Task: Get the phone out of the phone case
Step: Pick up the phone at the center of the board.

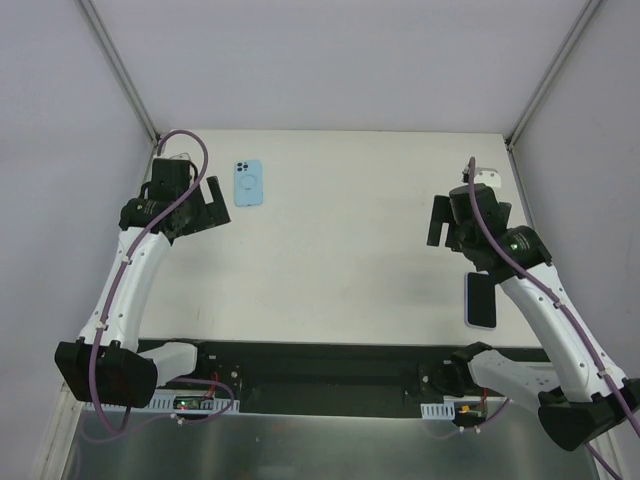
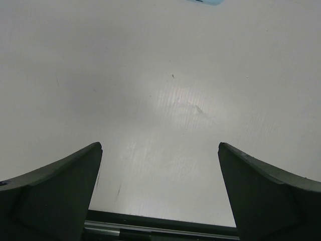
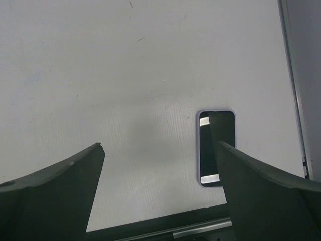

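Phone [image 1: 480, 300] (screen up) — well apart from blue case [image 1: 248, 183]

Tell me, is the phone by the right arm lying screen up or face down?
Screen up: the phone lies flat on the table, its dark glass facing the camera and reflecting light.

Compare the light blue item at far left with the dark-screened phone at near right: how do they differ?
The blue item shows a blue back with a ring mark; the phone shows a glossy dark screen inside a pale rim. The blue item lies far back on the left, the phone by the near edge on the right. Both lie flat on the table, long sides running front to back, ungripped.
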Robot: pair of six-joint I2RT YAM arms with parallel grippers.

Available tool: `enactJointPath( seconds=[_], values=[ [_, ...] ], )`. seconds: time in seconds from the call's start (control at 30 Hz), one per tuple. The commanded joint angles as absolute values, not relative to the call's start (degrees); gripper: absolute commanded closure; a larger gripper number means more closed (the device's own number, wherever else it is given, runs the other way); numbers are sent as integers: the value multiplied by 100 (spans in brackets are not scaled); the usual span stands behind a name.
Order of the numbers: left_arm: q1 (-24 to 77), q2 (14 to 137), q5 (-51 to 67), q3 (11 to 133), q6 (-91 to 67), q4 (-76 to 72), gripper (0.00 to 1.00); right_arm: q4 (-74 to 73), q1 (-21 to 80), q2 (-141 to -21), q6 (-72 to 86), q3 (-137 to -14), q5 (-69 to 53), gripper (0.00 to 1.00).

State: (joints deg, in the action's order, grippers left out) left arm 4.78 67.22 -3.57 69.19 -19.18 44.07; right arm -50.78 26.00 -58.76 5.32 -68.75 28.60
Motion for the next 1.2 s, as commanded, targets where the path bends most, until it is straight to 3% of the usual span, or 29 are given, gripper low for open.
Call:
enactJointPath(
  seconds=[0.0,0.47,0.87,1.17],
  values=[
    [439,6723,-527,7128,-2004,4518,1,-5045,2584,-5686,571,-6882,2909,4],
    [439,7837,-555,7479,-2083,4158,1,-4984,2575,-5704,694,-6785,2786,4],
    [439,10939,-141,9886,-1890,4271,1,-4702,2584,-5766,729,-6715,2400,4],
    [466,12496,-255,11485,-1811,4544,1,-4597,2593,-5985,888,-6680,2145,4]
  ],
)
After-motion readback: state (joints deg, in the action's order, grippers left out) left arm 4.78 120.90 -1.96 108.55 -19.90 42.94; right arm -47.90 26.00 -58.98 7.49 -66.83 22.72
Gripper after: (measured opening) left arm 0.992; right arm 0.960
